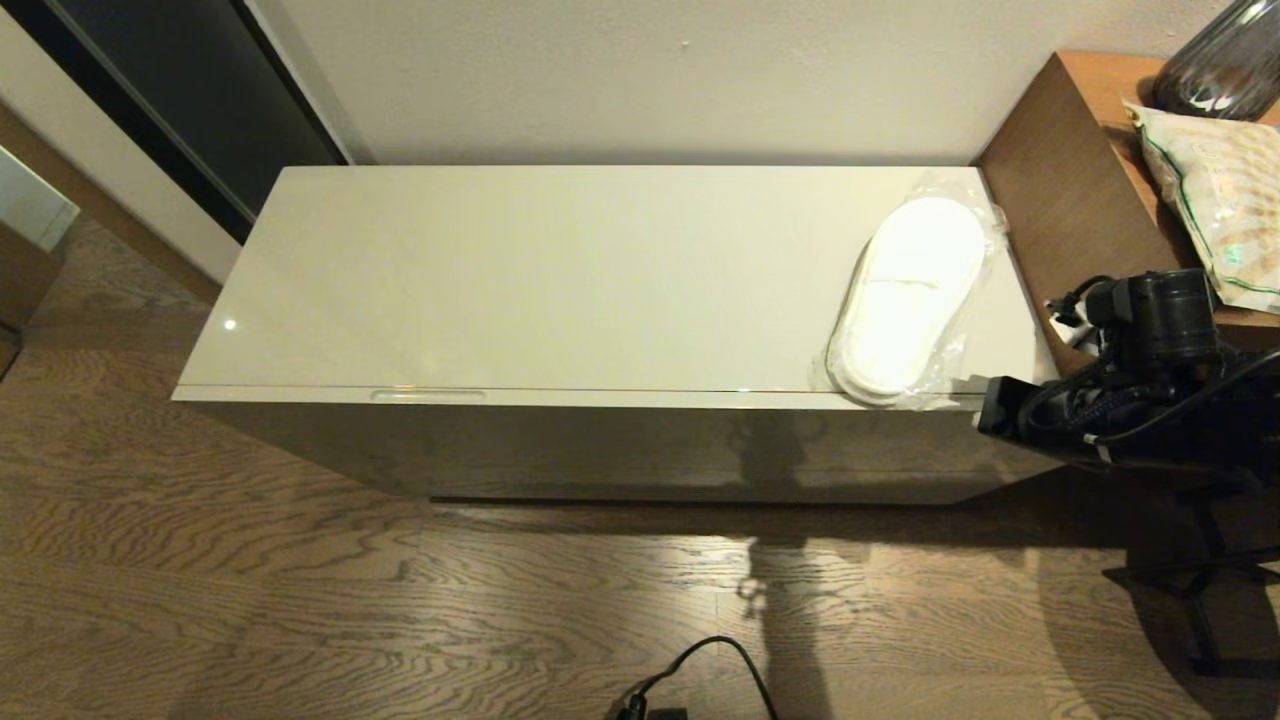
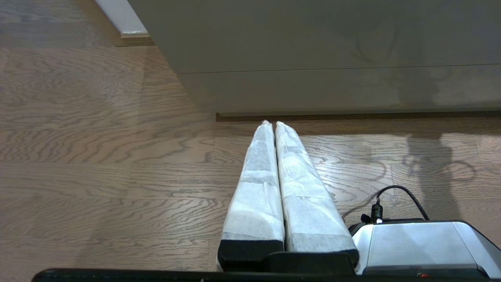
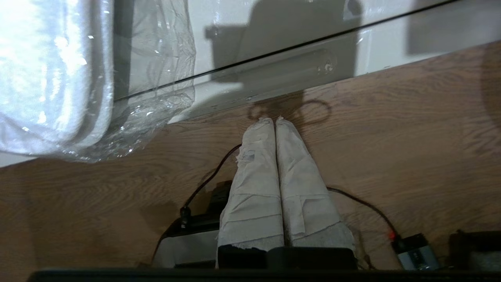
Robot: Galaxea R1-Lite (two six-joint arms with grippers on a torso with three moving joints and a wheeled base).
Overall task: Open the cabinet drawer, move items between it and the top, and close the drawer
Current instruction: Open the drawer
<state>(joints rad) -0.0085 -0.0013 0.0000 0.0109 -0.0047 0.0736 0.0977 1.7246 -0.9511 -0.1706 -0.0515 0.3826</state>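
Note:
The cabinet drawer (image 1: 600,398) is closed; only its thin front rim with a handle slot (image 1: 428,395) shows under the glossy cream top (image 1: 560,280). The wrapped white slippers (image 1: 915,295) lie on the top's right end, the plastic overhanging the front edge. The small blue-green printed pack is out of view. My right arm (image 1: 1120,400) hangs off the cabinet's right front corner; its gripper (image 3: 274,120) is shut and empty, above the floor just in front of the slippers (image 3: 51,74) and a second handle slot (image 3: 289,64). The left gripper (image 2: 271,123) is shut, empty, low near the cabinet base.
A brown wooden box (image 1: 1080,190) adjoins the cabinet's right end, carrying a beige green-edged snack bag (image 1: 1220,200) and a dark vase (image 1: 1225,65). A black cable (image 1: 700,670) lies on the wood floor in front. A wall runs behind the cabinet.

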